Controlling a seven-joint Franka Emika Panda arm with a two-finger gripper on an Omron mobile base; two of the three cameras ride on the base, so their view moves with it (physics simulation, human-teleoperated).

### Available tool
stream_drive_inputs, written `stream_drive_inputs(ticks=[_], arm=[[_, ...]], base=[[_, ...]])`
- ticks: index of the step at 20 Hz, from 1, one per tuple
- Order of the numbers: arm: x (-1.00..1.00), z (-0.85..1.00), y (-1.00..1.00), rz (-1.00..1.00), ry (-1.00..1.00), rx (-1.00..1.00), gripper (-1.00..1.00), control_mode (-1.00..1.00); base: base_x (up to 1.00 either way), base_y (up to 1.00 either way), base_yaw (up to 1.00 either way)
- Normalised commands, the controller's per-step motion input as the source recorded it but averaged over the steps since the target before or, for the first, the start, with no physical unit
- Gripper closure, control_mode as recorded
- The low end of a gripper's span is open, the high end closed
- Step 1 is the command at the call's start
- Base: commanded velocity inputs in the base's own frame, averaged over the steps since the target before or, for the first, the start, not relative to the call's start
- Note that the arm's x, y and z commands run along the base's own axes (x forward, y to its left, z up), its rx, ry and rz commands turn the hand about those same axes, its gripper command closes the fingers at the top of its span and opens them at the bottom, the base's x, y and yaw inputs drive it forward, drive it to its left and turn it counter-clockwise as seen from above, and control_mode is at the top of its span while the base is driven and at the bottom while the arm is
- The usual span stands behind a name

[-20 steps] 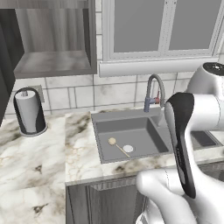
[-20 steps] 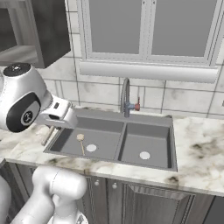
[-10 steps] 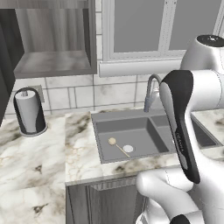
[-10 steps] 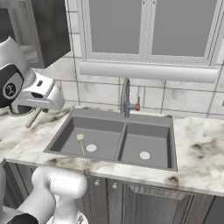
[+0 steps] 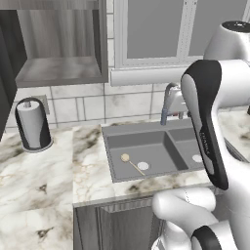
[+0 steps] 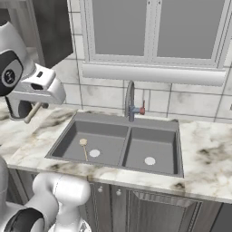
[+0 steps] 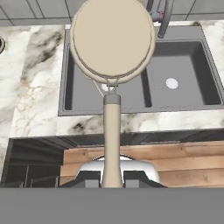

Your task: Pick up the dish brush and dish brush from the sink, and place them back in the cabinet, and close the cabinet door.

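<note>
The gripper (image 7: 111,179) has climbed and swung to the left over the last second: in the right base view it now hangs above the left stretch of the bench (image 5: 44,180), clear of the sink (image 5: 161,139), where before it sat low at the basin's left rim. In the left base view the arm's upper link stands taller than it did. The sink, the tap and the bench lie where they lay, so the base has not driven. The jaws are clamped on the thin handle of one brush (image 7: 111,48), which the hand view shows lengthwise: the handle runs up from between the finger tips and the round tan head looms large over the left basin. In the right base view its handle pokes out down and to the left beneath the hand. The second brush (image 5: 131,162) lies flat on the floor of the left basin, its knob toward the back and its handle slanting toward the white drain (image 5: 143,166), just beside it. The cabinet (image 5: 58,73) stands open at the upper left, its one shelf bare as far as can be seen and its top cut off by the frame. A dark panel (image 5: 4,83) at the left edge is cropped too hard to make out. A paper towel roll (image 5: 33,124) stands on the bench under the cabinet. The tap (image 5: 168,100) is partly hidden behind the arm. Small lettering on the arm's dark stripe is too fine to read.
</note>
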Motion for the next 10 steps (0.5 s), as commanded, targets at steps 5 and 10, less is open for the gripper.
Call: stream_drive_inputs(ticks=[5,10], arm=[[0.00,0.00,0.00,0.06,0.00,0.00,1.00,-1.00],[0.00,0.00,-0.01,0.05,-0.01,-0.01,1.00,-1.00]], base=[[0.00,0.00,0.00],[0.00,0.00,0.00]])
